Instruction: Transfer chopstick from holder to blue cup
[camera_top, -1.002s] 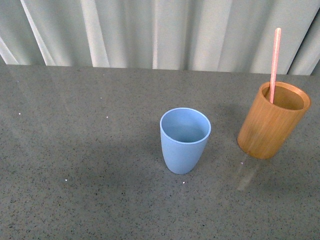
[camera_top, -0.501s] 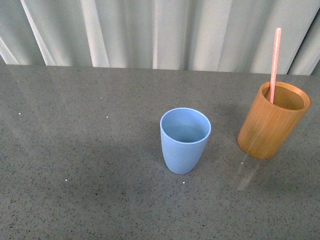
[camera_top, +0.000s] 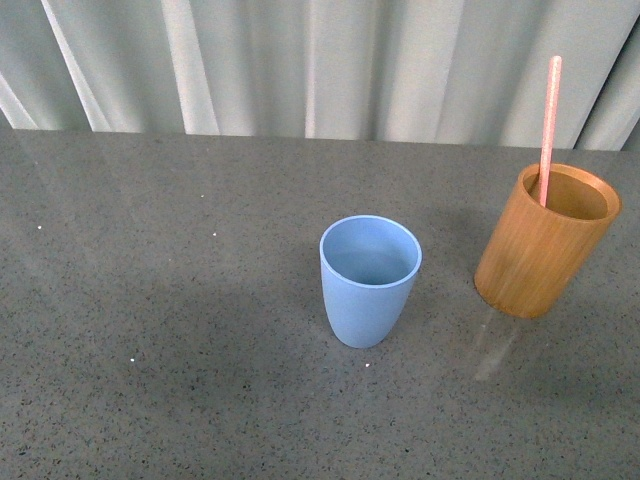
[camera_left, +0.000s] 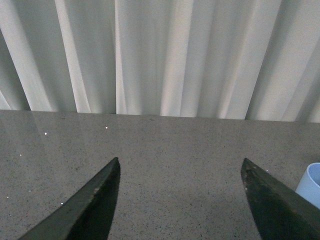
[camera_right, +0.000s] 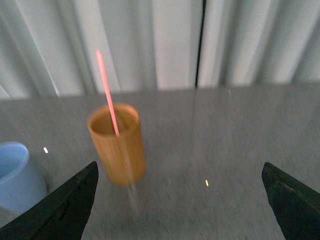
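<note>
The blue cup (camera_top: 369, 285) stands upright on the grey speckled table (camera_top: 150, 300), with its mouth open to the front camera. To the right of the blue cup, and a little farther from the robot, stands the holder (camera_top: 540, 250), apart from the cup with bare table between them. The chopstick (camera_top: 548, 130) is inside the holder. Its lower end is down in the wooden cylinder, on the side nearer the cup, and its upper part rises high above the rim, almost upright. Behind the cup, at the far edge of the table, hangs a pale pleated curtain (camera_top: 300, 60).

The left gripper (camera_left: 180, 160) is on the left side of the blue cup. Its two dark fingers (camera_left: 90, 210) are wide apart and nothing is between them; in the left wrist view only a part of the cup shows at the edge.

The right gripper (camera_right: 179, 165) is also spread wide and holds nothing. The right wrist view is somewhat blurred, but it shows the holder with the chopstick beside the cup, well apart from the fingertips.
</note>
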